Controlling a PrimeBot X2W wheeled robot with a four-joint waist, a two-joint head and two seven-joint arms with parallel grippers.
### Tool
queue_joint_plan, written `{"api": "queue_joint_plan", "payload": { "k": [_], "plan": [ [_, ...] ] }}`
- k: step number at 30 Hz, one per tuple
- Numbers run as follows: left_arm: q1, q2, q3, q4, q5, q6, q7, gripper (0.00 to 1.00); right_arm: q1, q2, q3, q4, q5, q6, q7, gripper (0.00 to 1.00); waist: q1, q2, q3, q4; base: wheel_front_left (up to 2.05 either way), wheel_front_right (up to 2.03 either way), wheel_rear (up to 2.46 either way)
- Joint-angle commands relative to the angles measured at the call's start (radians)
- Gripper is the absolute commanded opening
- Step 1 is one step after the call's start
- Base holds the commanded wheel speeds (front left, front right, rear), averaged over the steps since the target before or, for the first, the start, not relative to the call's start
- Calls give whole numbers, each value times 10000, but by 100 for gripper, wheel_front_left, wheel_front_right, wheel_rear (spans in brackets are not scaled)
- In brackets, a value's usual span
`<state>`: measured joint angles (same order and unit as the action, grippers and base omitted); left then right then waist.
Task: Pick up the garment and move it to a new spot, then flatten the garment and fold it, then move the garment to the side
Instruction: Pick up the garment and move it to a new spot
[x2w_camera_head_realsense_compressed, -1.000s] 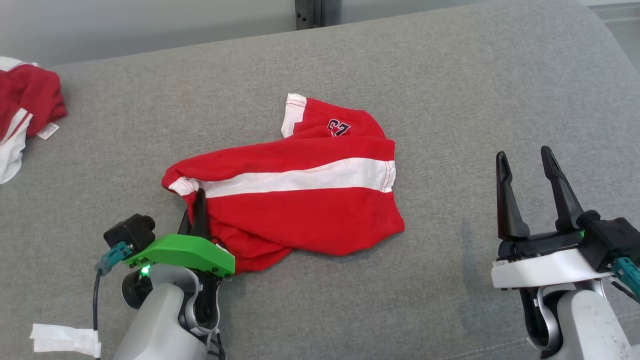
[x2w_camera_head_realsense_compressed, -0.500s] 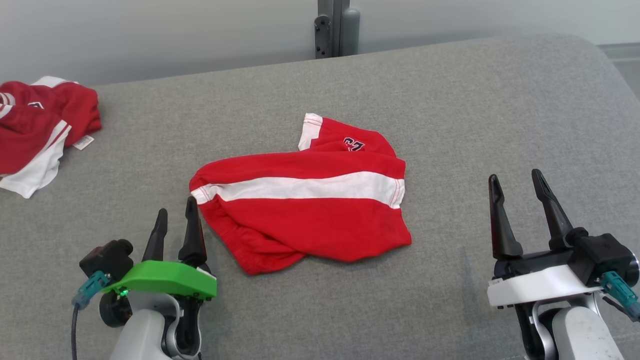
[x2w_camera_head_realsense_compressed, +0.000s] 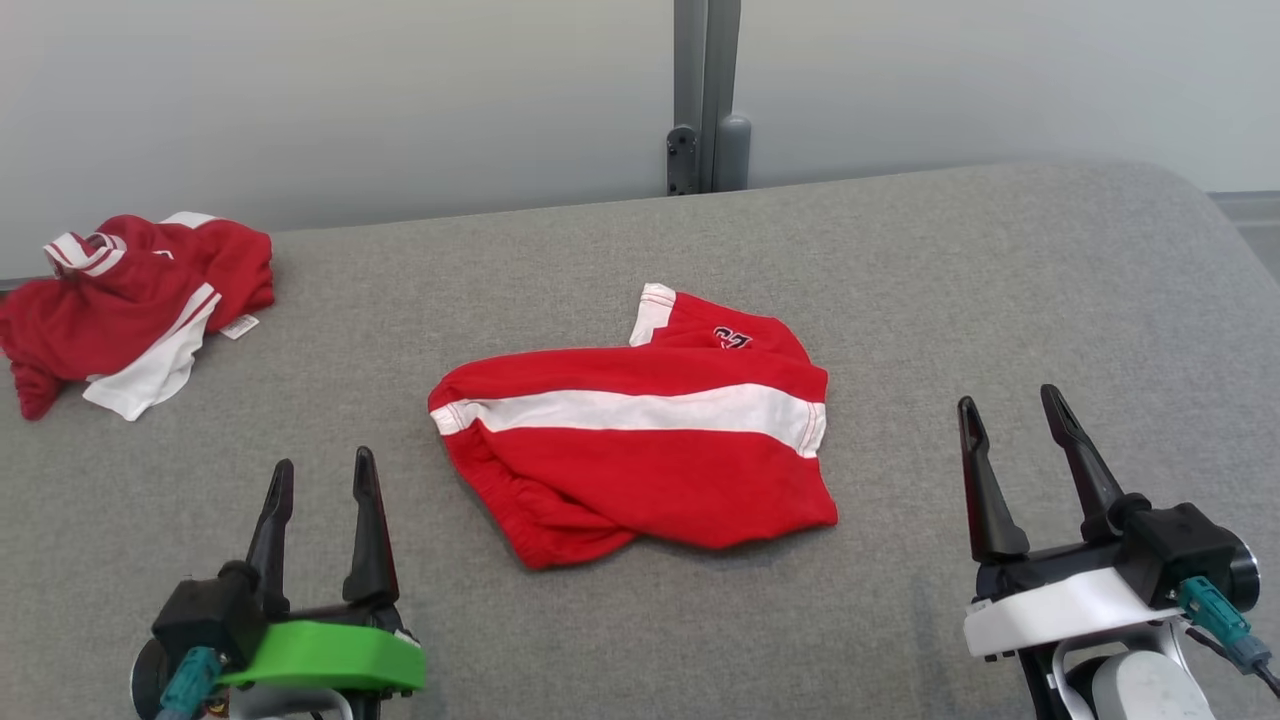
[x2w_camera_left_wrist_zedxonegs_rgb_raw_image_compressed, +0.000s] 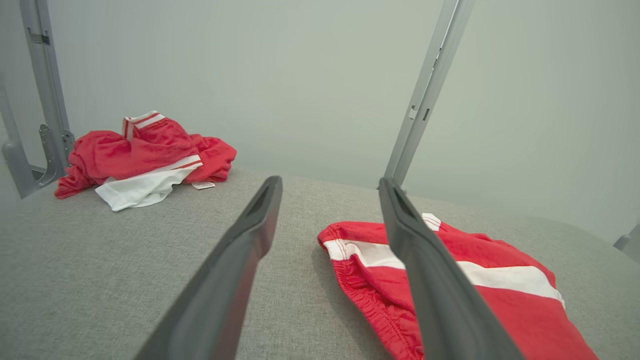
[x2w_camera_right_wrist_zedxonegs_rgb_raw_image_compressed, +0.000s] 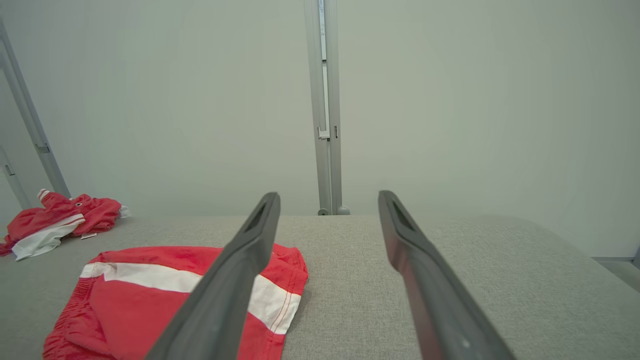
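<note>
A red garment (x2w_camera_head_realsense_compressed: 640, 450) with a white stripe lies folded over in the middle of the grey padded surface (x2w_camera_head_realsense_compressed: 1000, 280); it also appears at the lower right of the left wrist view, garment (x2w_camera_left_wrist_zedxonegs_rgb_raw_image_compressed: 500, 295), and the lower left of the right wrist view, garment (x2w_camera_right_wrist_zedxonegs_rgb_raw_image_compressed: 130, 295). My left gripper (x2w_camera_head_realsense_compressed: 320, 478) stands open at the lower left, clear of the cloth. At the lower right my right gripper (x2w_camera_head_realsense_compressed: 1010, 420) is open too, apart from the garment. Nothing sits between either pair of fingers (x2w_camera_left_wrist_zedxonegs_rgb_raw_image_compressed: 240, 260) (x2w_camera_right_wrist_zedxonegs_rgb_raw_image_compressed: 425, 270).
A second red and white piece of clothing (x2w_camera_head_realsense_compressed: 130, 300) lies crumpled at the far left of the surface, also seen as clothing (x2w_camera_left_wrist_zedxonegs_rgb_raw_image_compressed: 145, 155) and clothing (x2w_camera_right_wrist_zedxonegs_rgb_raw_image_compressed: 55, 220). A grey metal post (x2w_camera_head_realsense_compressed: 705, 100) stands against the pale wall behind. The surface curves down at the right edge.
My left gripper let go of the garment's near left edge, opened, and drew back toward me. The head camera tilted up, so the whole scene shifted down. The right gripper stayed open.
</note>
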<state>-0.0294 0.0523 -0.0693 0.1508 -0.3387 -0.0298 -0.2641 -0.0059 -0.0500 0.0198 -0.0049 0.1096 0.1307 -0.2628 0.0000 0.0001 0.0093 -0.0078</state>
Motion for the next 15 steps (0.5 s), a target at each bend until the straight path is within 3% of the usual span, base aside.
{"api": "queue_joint_plan", "payload": {
  "k": [1,15],
  "plan": [
    [318,-13,-42,-194,269,65,-3,100,140,-9,29,35,-80,-1,-31,100,0,-1,-177,114,0,0,0],
    [1416,-13,-630,-1085,744,660,-5,100,501,-10,302,241,237,-1,-31,100,0,-1,-418,172,0,0,0]
  ]
}}
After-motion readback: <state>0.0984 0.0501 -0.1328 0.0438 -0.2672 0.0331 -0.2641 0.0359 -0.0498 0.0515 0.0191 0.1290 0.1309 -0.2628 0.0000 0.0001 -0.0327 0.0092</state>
